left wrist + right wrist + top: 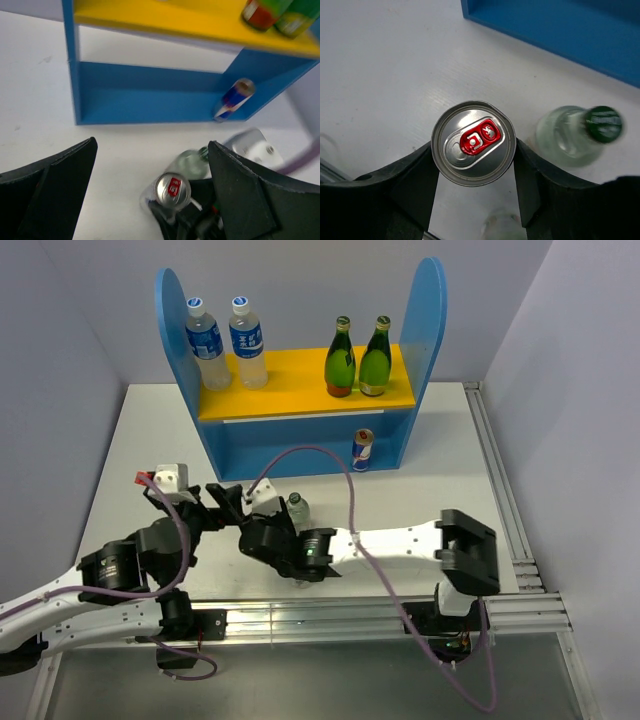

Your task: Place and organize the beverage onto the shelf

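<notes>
- The shelf (300,430) stands at the far side of the table (440,490), in the upper middle of the top view, with its blue side panels rising at either end.
- On its yellow upper board (295,390), two water bottles (226,343) with blue labels stand upright at the left end. Two green bottles (357,358) stand upright side by side towards the right end.
- A blue-and-silver can (362,450) stands upright in the lower tier, just beside the right panel.
- The right gripper (472,150) is clamped on a silver-topped can (473,142) with a red pull tab. Its black fingers (410,180) press against the can's left and right sides. The can is upright, in the centre of the right wrist view. I cannot tell whether its base touches the table.
- A clear bottle (575,137) with a green cap stands on the table just right of that can, near it but apart from it, in front of the shelf.
- The left gripper (152,150) is spread wide and holds nothing. Its two fingers (55,190) frame the lower corners of the left wrist view.
- In the left wrist view the gripped can and the clear bottle sit low in the frame, between those fingers and beyond them.
</notes>
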`<state>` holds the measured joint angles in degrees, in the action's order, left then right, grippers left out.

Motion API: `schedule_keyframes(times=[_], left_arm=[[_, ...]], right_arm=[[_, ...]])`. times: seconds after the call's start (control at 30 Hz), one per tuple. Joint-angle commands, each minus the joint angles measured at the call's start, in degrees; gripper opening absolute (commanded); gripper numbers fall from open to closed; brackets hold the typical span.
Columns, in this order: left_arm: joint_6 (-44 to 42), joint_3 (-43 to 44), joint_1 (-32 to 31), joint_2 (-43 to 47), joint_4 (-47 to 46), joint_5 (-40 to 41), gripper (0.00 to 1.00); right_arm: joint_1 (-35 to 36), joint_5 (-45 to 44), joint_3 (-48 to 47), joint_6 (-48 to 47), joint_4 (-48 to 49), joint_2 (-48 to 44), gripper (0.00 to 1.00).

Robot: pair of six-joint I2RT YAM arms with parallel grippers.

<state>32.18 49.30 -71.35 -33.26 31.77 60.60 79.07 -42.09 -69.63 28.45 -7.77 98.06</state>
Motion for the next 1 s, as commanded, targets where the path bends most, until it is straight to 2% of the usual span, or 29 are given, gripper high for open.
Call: schedule_keyframes(times=[0.0,0.23,0.37,0.43,0.57,0.67,0.97], left_arm=[[0.7,1.0,-0.9,-0.1,-1.0,-4.7,0.99],[0.7,0.9,-1.0,-0.9,-1.2,-4.6,0.99],[0.3,0.4,-1.0,-1.0,-2.2,-4.8,0.99],[0.0,0.2,-1.0,-1.4,-2.7,-4.8,0.99],[-0.3,0.1,-0.9,-2.1,-3.0,-4.8,0.99],[-0.3,0.1,-0.9,-2.5,-2.9,-4.9,0.99],[-0.2,0.2,-0.9,-2.8,-2.6,-4.8,0.99]], right_arm=[[3.7,-8.2,-2.3,-6.2,4.5,-14.4,0.00],[5.5,-17.3,0.8,-8.3,-0.6,-33.6,0.00],[5.3,-24.2,3.3,-8.8,-4.0,-39.4,0.00],[4.1,-23.7,5.3,-8.1,-4.9,-41.8,0.00],[-1.5,-17.9,8.9,-4.1,-6.8,-43.0,0.00],[-6.4,-13.9,12.0,-2.7,-4.5,-42.0,0.00],[-18.2,-5.6,18.9,-4.3,10.2,-33.6,0.00]])
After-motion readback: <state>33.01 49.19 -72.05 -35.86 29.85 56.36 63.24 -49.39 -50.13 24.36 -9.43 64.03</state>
